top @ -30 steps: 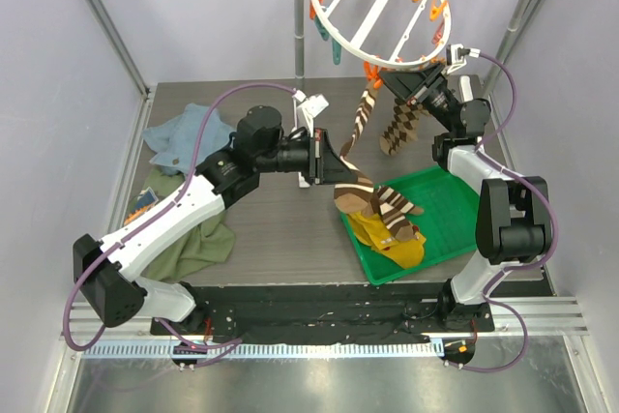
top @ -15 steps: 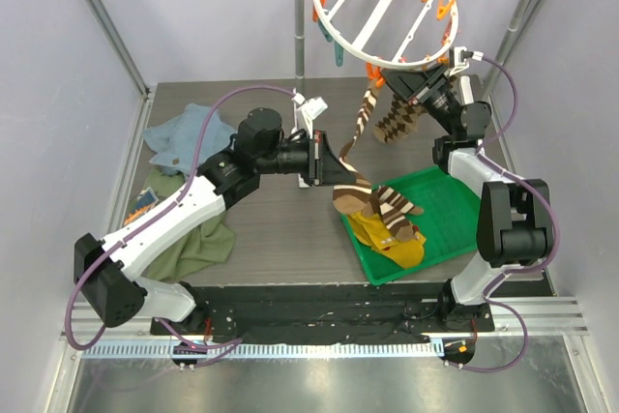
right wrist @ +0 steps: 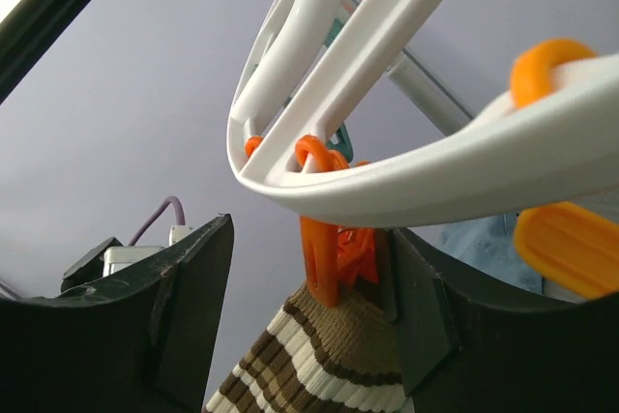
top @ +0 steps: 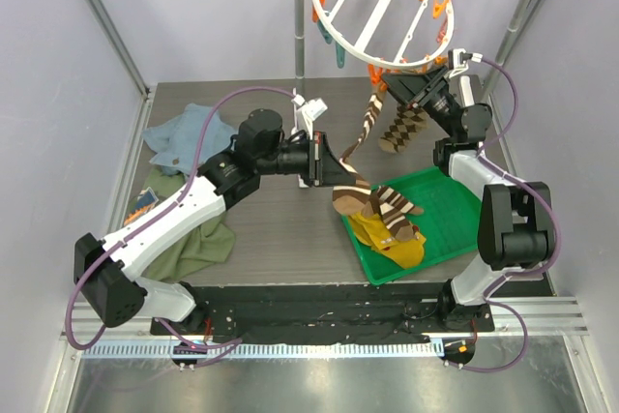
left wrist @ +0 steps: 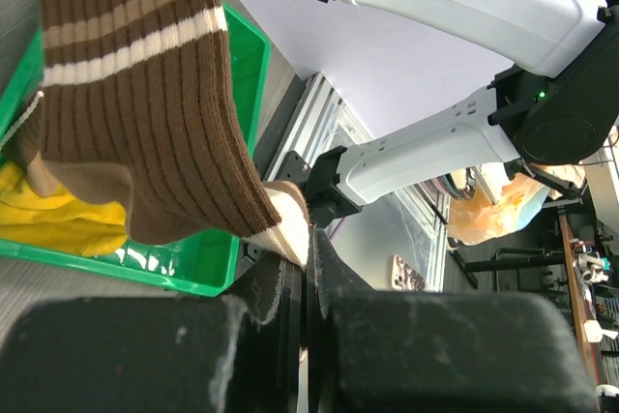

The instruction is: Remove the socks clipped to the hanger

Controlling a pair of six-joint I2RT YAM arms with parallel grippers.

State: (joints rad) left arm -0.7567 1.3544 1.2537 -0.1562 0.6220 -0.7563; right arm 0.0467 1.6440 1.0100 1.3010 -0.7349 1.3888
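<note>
While your left gripper [left wrist: 308,268] clamps the striped sock [left wrist: 145,74], your right gripper [right wrist: 309,239] stands spread around its clip [right wrist: 321,260]. Pinch that next.

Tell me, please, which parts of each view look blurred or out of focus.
Left wrist: the left fingers are a dark blur up close, the striped sock crisp. Right wrist: the right fingers are soft-edged, the hanger sharp. Top external: evenly lit, sharp throughout.
</note>
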